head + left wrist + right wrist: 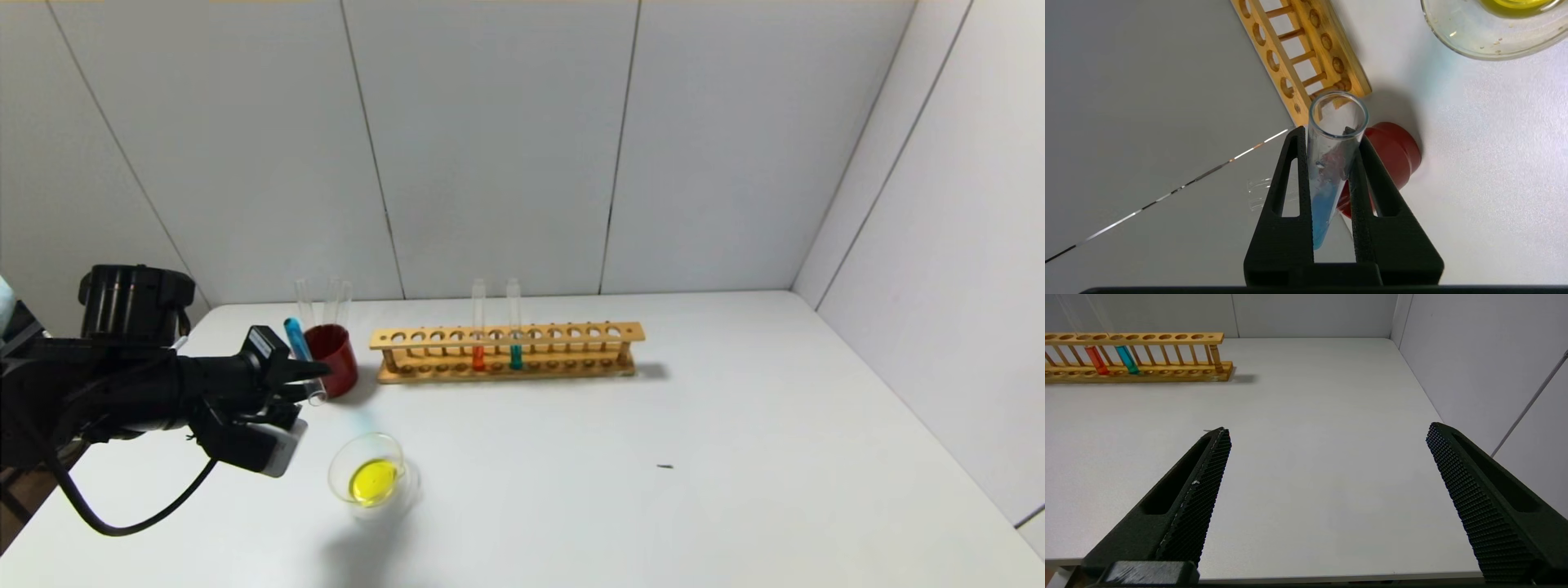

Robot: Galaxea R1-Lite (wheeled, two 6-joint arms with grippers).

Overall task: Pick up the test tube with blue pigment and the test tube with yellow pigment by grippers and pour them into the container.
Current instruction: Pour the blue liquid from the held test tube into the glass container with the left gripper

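White table [735, 457]: rack [506, 353], cup [333, 359], container [374, 478].

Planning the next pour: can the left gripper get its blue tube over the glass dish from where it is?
Probably yes. The left gripper holds the blue tube beside the red cup; the dish lies just nearer, nothing between.

The blue test tube [299, 353] is tilted, with its open end raised and its blue water down at the round end. The left hand [314, 377] pinches it. The little glass dish [371, 480] sits on the counter [653, 490] below, with yellow water inside.
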